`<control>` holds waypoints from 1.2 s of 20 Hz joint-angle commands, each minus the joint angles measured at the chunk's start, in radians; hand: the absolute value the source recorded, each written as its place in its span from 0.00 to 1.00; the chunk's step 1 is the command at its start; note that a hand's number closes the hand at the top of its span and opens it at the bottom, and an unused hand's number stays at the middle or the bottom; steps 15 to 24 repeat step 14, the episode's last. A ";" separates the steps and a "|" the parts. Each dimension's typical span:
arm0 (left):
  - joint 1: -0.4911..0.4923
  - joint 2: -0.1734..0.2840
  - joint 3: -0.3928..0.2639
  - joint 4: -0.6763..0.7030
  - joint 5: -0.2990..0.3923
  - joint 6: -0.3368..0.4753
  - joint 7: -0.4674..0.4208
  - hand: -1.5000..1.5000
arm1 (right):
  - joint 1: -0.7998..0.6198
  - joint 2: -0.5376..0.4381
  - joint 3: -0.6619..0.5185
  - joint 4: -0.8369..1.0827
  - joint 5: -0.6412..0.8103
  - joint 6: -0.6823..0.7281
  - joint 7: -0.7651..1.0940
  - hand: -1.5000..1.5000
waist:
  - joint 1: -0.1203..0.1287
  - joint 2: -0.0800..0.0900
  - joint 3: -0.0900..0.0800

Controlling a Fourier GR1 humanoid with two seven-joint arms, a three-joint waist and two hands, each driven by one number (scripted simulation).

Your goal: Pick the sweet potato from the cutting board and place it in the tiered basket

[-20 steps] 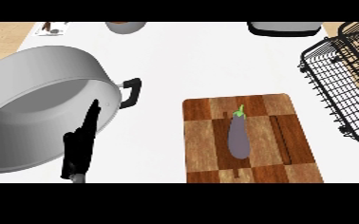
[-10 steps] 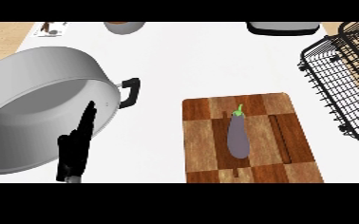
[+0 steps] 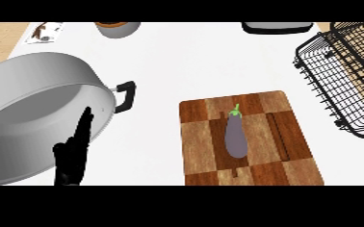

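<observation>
An eggplant (image 3: 236,136) – not a sweet potato – lies mid-cutting board (image 3: 284,130), near the counter's front edge. The wire basket (image 3: 328,77) sits at the right edge. The left hand (image 3: 71,156) rests with straight fingers beside the pot (image 3: 43,101).

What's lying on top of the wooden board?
A purple eggplant with a green stem lies on the cutting board, not a sweet potato. The board's near edge is cut off from view.
</observation>
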 commanded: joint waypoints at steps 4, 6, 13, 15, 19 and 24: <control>0.026 0.002 0.030 0.037 0.016 0.004 0.025 0.50 | 0.338 0.046 -0.258 -0.248 -0.145 0.144 0.056 0.00 | -0.057 -0.004 -0.005; 0.058 0.000 0.023 -0.008 0.007 0.018 0.029 0.50 | 0.451 0.093 -0.345 -0.302 -0.192 0.220 0.034 0.00 | -0.062 -0.006 -0.004; 0.017 -0.003 0.028 0.020 0.008 0.004 0.028 0.50 | 0.718 0.261 -0.626 -0.475 -0.423 0.535 -0.006 0.00 | -0.044 0.002 -0.004; 0.038 0.000 0.009 0.029 -0.004 -0.011 0.012 0.50 | 0.758 0.254 -0.676 -0.436 -0.454 0.581 -0.012 0.00 | -0.033 0.004 -0.003; 0.038 0.000 0.009 0.029 -0.004 -0.011 0.012 0.50 | 0.758 0.254 -0.676 -0.436 -0.454 0.581 -0.012 0.00 | -0.033 0.004 -0.003; 0.038 0.000 0.009 0.029 -0.004 -0.011 0.012 0.50 | 0.758 0.254 -0.676 -0.436 -0.454 0.581 -0.012 0.00 | -0.033 0.004 -0.003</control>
